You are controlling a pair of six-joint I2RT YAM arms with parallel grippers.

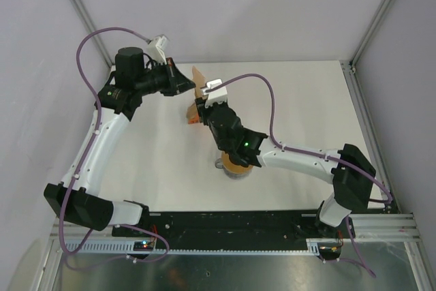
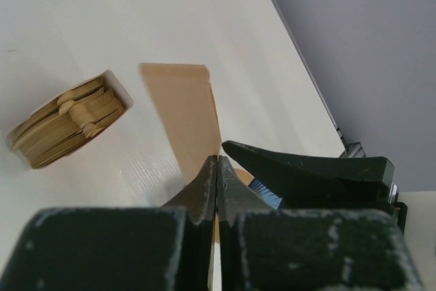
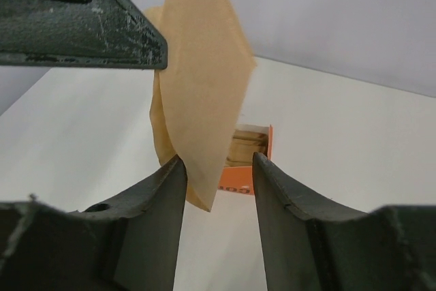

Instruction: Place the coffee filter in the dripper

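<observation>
left claw (image 2: 216, 163): clenched on the filter (image 2: 180, 110), pinching one edge; the sheet stands out beyond the fingertips, off the table (image 2: 102, 11).
right claw (image 3: 218, 161): released, jaws apart; the filter's bottom corner hangs between its fingers, close to one and clear of the other; cannot tell if it touches.
filter: in the air between the two claws, gripped only by the left claw.
dripper (image 2: 266, 195): only a blue sliver shows, under the right claw's finger in the left wrist view.
box (image 3: 251, 158): orange, on the table just beyond the right claw, its open end showing stacked filters.
cup (image 1: 235, 167): under the right arm, behind its claw.
</observation>
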